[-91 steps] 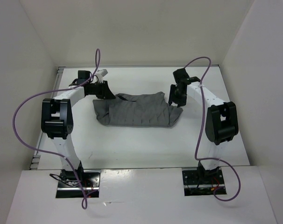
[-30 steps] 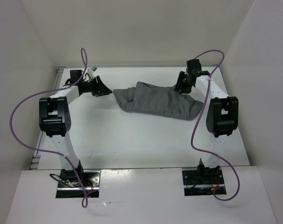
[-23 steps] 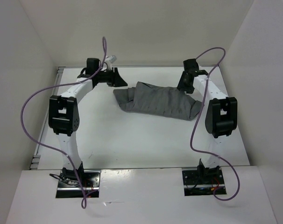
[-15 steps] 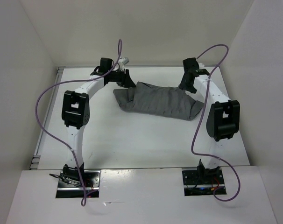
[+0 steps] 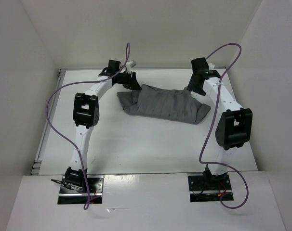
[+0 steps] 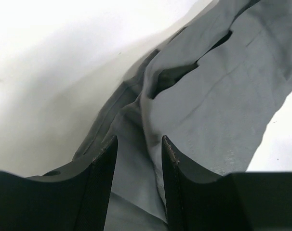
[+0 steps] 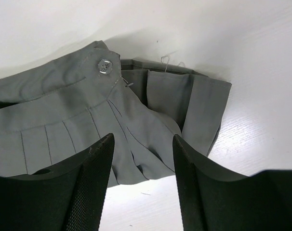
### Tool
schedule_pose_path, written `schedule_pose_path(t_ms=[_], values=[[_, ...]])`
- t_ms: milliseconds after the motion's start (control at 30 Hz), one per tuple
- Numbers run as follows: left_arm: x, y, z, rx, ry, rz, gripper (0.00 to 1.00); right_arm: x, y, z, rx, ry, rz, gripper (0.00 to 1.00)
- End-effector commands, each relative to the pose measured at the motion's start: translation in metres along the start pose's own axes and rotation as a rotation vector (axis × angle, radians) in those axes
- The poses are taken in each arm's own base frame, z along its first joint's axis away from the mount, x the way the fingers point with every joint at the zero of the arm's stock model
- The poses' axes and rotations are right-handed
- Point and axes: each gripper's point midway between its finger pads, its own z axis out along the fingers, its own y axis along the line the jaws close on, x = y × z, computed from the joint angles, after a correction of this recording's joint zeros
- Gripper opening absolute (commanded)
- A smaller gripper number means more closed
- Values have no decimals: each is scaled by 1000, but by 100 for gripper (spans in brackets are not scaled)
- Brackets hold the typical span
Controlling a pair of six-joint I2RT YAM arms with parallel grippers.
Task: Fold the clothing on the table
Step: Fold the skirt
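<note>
Now, clothing (image 5: 163,103): grey and pleated, lying in a crumpled band across the upper middle of the overhead frame, tilting down toward the right.
Surface (image 5: 136,144): white, carrying the clothing, with white walls (image 5: 30,72) standing around it.
Left fingers (image 6: 103,187): hovering at the clothing's upper-left end, standing apart and straddling a raised fold. They are not pinching it, as far as the wrist view is showing.
Right fingers (image 7: 95,187): hanging over the clothing's upper-right end, spread wide, with pleats and a folded corner showing between them.
Button (image 7: 105,66): sitting on the waistband in the upper left of the right wrist frame.
</note>
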Motion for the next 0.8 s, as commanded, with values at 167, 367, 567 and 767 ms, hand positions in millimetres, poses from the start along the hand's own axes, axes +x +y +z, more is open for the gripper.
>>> schedule_pose_path(t_ms=[167, 367, 567, 767], values=[[-8, -25, 9, 119, -13, 44, 49, -5, 3, 1, 17, 2, -17, 58], [8, -24, 21, 149, 12, 16, 46, -9, 8, 9, 13, -7, -26, 58], [-1, -29, 28, 167, 1, 6, 0, -9, 11, 22, -40, 8, -120, 58], [-6, -32, 22, 146, -1, 17, 0, 3, 21, 52, -81, 43, -170, 58]])
